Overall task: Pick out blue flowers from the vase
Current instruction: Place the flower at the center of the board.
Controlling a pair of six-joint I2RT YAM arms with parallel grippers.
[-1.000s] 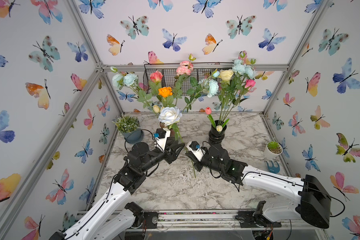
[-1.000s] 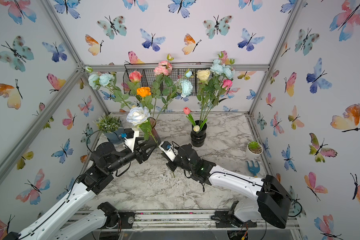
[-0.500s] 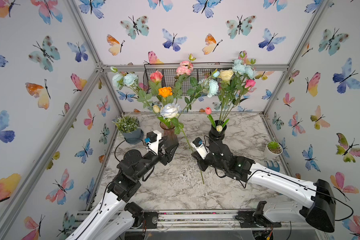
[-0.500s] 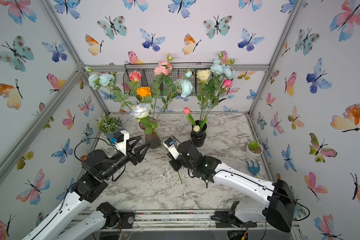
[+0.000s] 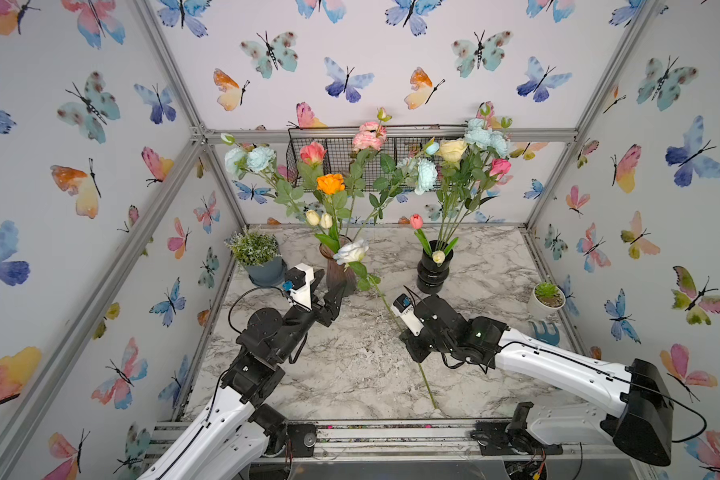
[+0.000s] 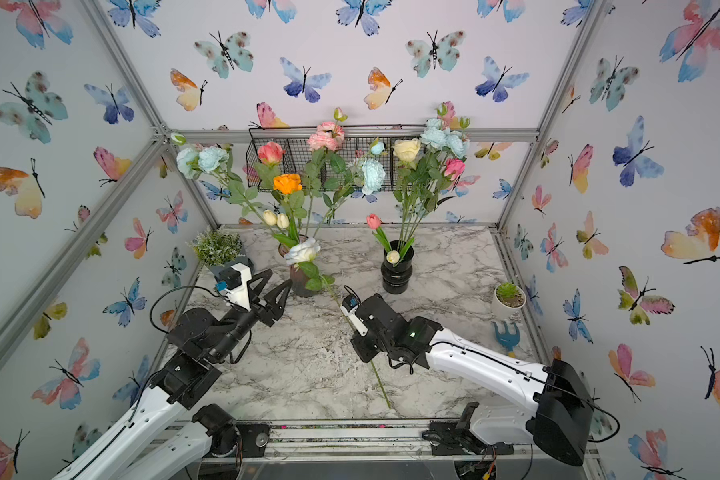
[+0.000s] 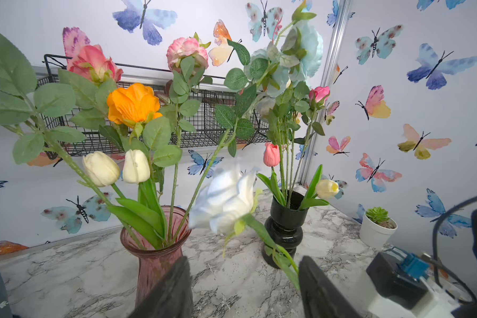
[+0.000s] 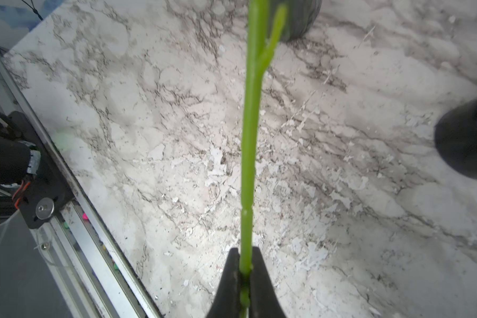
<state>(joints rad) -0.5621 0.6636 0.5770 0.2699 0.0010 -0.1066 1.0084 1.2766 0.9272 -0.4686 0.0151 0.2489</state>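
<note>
The left gripper (image 7: 243,261) hangs high over the marble table (image 7: 66,272), its two dark fingers (image 7: 176,286) spread wide. A blurred white rose (image 7: 226,201) tinged blue leans just beyond them, its stem passing beside the right finger. Farther off, a pink glass vase (image 7: 154,264) on the left holds white tulips (image 7: 101,168) and an orange rose (image 7: 132,103). A black vase (image 7: 284,228) stands to its right, with aqua blooms (image 7: 306,46) high among the leaves.

White arm shells (image 5: 558,365), black joints (image 5: 267,332), seemingly blue connectors (image 5: 286,285)
</note>
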